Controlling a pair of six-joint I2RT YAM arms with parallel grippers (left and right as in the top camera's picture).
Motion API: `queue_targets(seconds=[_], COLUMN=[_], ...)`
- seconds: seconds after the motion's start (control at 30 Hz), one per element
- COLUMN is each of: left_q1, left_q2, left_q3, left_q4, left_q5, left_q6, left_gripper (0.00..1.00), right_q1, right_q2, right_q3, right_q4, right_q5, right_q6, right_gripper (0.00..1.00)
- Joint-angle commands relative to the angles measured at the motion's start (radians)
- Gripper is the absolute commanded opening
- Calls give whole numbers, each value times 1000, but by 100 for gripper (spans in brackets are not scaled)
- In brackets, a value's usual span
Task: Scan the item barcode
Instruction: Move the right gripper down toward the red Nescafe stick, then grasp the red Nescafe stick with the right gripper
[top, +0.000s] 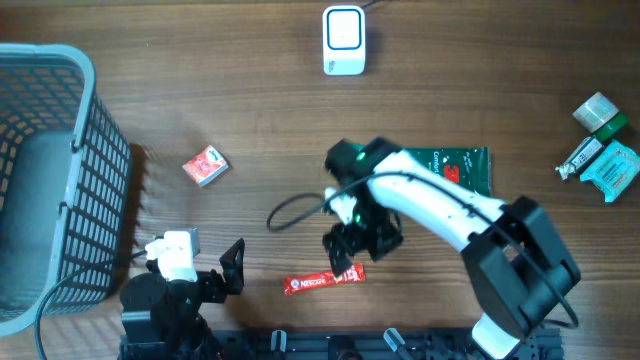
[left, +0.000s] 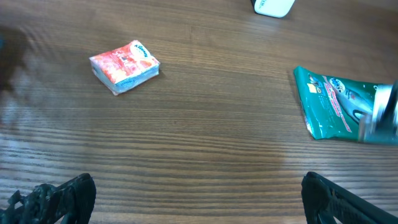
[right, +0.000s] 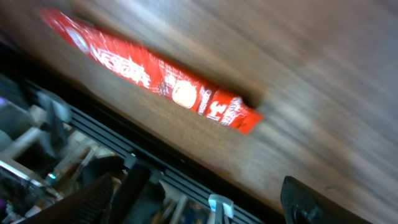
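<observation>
As my right gripper (top: 345, 260) hung over the red sachet (top: 323, 283), fingers spread wide and empty, nothing was gripped yet.

That sachet lay flat and slanted near the table's front edge, its right end beneath me. I judged I should straddle its narrow width, go low against the wood, and close gently near the middle so the thin film would not fold. My left gripper (left: 196, 193), equally wide and empty, sat at the near left. Farther out lay the green pouch (top: 463, 168), and farthest the white box (top: 343, 41) I took for the scanner.
</observation>
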Motion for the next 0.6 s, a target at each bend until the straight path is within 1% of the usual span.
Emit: queue_targets(seconds=[0.0,0.1,0.17,0.2,0.27,0.33,0.43,0.47,0.5,0.53,0.57], left_q1=[4,4,4,4,4,4,4,4,4,4,4], left_q2=[-7,-7,-7,-7,-7,-7,-7,-7,-7,-7,-7], left_q3=[-3,-3,-3,-3,-3,-3,-3,-3,-3,-3,-3], left_q4=[5,5,5,5,5,5,5,5,5,5,5], left_q5=[8,8,8,8,8,8,8,8,8,8,8], left_q6=[5,5,5,5,5,5,5,5,5,5,5], left_gripper=[100,100,100,100,100,100,100,100,100,100,100], right_q1=[128,235,322,352,408,425,414,406,397,386,374], right_q2=[-21,-21,-20,-20,-20,-20,-20,-20,-20,-20,-20], right_q3=[-29,-29,-38,-49,-95,-148,-208,-217,-219,-218,-217], right_q4=[9,45,114,149,249,323,393,407,416,428,445], right_q5=[22,115,249,292,321,321,320,321,320,321,321], right_q6=[128,166,195,208,217,245,306,320,320,320,317], right_gripper=[83,84,94,96,96,92,70,57,49,45,44])
